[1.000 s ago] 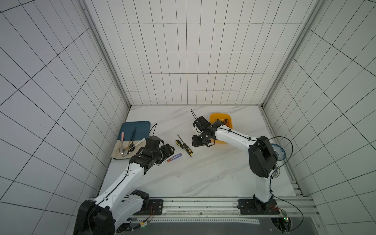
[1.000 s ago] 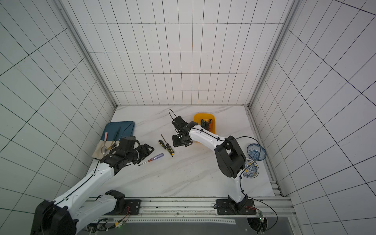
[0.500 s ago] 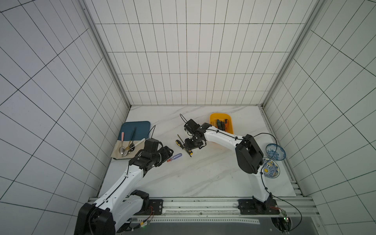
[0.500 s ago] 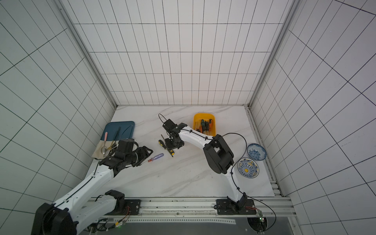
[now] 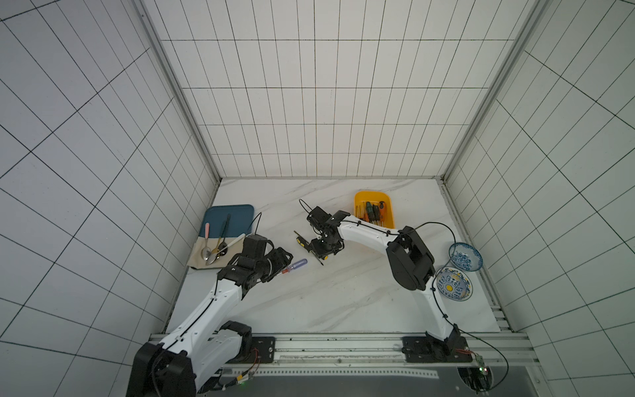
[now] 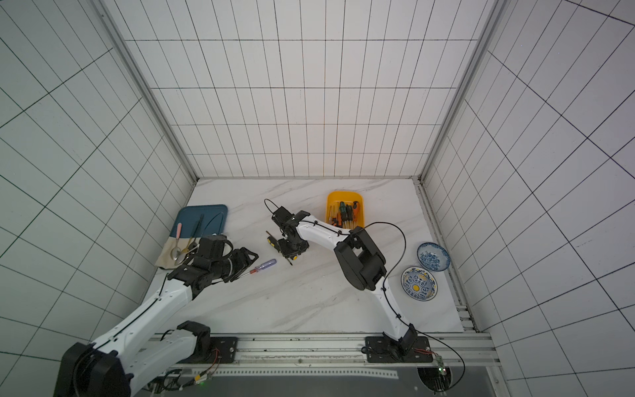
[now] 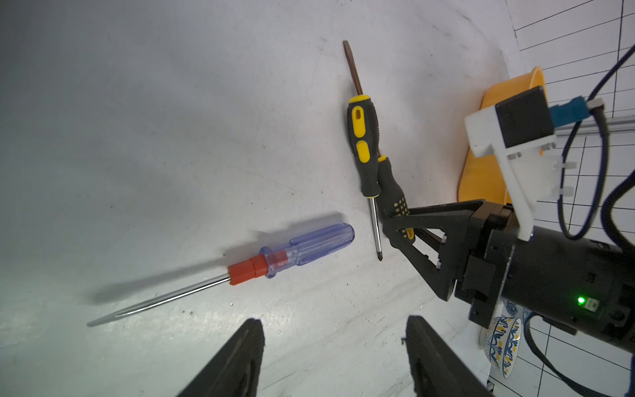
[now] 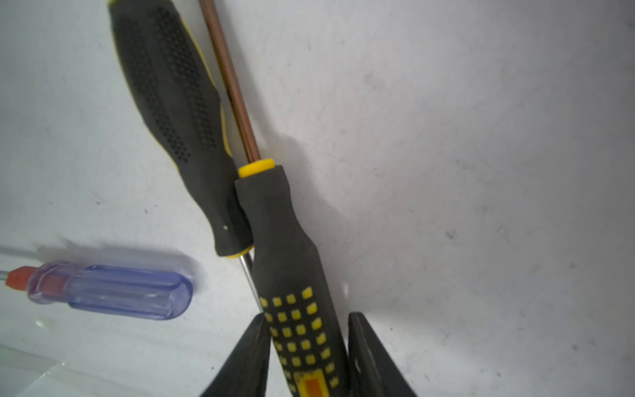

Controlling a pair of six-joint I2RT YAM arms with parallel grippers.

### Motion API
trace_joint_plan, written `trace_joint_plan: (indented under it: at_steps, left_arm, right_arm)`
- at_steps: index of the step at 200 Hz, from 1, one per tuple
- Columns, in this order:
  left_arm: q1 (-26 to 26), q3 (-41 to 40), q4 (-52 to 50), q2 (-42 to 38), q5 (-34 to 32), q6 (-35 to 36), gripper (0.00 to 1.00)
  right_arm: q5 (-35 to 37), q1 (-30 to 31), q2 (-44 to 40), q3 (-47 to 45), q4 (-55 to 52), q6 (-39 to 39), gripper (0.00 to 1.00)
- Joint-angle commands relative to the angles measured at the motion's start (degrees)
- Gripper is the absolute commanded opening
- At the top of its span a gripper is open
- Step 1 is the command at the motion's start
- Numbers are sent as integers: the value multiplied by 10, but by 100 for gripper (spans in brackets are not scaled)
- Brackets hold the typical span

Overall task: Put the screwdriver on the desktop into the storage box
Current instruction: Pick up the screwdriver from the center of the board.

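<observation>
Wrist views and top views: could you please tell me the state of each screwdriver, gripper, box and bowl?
Left gripper: open, empty.
Right gripper: jaws either side of the dotted-handle screwdriver; firm grip unclear.
Dotted-handle screwdriver: lying on the desktop.
Black-and-yellow Phillips screwdriver: lying against it, ungripped.
Blue-handled screwdriver: lying free.
Storage box: upright, holding several screwdrivers.
Blue patterned bowl: upright, empty.
Yellow-centred bowl: upright, empty.

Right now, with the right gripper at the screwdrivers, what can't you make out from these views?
Whether the right gripper already pinches the dotted-handle screwdriver: the right wrist view's edge cuts off its fingers.
That screwdriver's butt end: past the same edge, and mostly covered by the gripper in both top views.
Tools in the storage box: too small in both top views to count.
</observation>
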Motion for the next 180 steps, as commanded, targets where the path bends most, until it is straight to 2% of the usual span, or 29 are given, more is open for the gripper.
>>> trace_joint_plan:
  at_steps: [1,67,135,180]
  left_arm:
    - [3,-6,15,-3,6,1,69]
    - [3,-7,16,-4,9,-2,69]
    - [3,-10,26,2,18,-9,69]
    - [3,-10,26,0,19,-9,69]
  right_arm:
    - [27,2,15,21,-20,-2,40]
    - [51,-22,-1,-9,-18,10,34]
    - [63,-28,12,-11,-17,5,35]
    - [63,-28,1,-9,-17,-3,22]
